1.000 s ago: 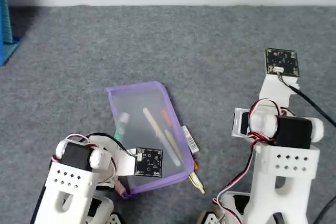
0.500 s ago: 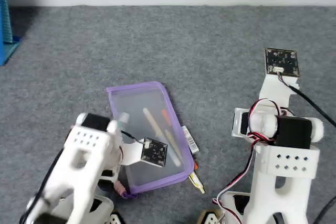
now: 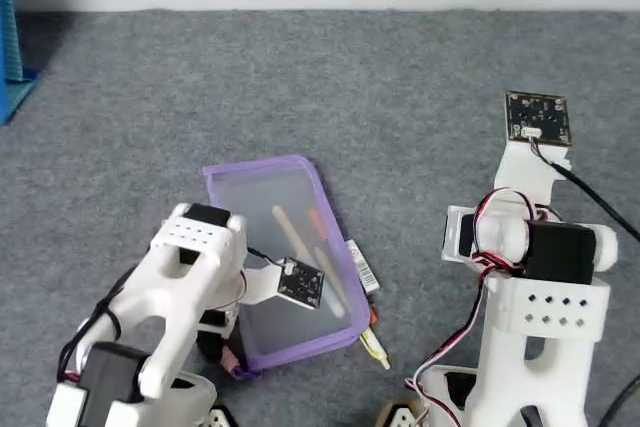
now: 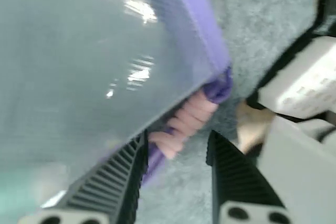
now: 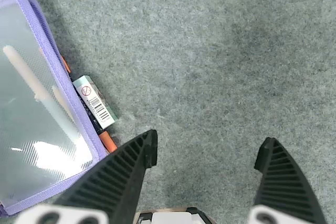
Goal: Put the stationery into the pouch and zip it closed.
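From above, the clear, purple-edged pouch (image 3: 270,217) lies on the grey table (image 3: 400,77) with pens (image 3: 295,237) beneath it. A white labelled piece (image 3: 362,267) and pen tips (image 3: 376,345) lie along its edge. From the left wrist, the left gripper (image 4: 176,153) is spread, with the pink zipper pull (image 4: 184,124) at the pouch's corner between its jaws. From the right wrist, the right gripper (image 5: 207,148) gapes wide over the table beside the pouch

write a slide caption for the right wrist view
Open right hand over the grey mat, purple pouch and stationery alongside
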You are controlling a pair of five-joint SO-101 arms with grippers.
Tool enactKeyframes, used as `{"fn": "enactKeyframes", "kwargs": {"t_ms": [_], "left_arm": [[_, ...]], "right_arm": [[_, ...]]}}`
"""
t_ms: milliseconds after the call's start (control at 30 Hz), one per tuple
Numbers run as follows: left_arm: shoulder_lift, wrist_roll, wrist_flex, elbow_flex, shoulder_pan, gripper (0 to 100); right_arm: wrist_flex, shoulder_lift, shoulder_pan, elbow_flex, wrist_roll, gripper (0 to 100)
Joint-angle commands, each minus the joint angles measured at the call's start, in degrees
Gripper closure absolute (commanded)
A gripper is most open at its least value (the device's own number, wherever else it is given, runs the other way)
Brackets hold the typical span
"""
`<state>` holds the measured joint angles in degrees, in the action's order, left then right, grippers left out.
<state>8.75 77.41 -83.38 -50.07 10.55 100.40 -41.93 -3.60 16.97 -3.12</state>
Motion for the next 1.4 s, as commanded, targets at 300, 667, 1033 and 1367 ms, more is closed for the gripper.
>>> {"fn": "enactKeyframes", "kwargs": {"t_ms": [300,667,1033,1367], "left_arm": [[7.7,-9.7,11.6,-11.3,6.3,99],[33.3,-19.0,14.2,-19.0,9.0,99],[58.1,-33.8,9.8,-18.8,9.1,99],[60.0,-50.3,10.3,-8.3,11.3,99]], "right_arm": [[1.9,-1.4,-0.4,-0.5,0.6,67.8],[1.9,-1.4,-0.5,-0.5,0.6,67.8],[1.9,-1.4,-0.3,-0.5,0.6,67.8],[1.7,-1.5,-0.2,-0.5,0.3,67.8]]}}
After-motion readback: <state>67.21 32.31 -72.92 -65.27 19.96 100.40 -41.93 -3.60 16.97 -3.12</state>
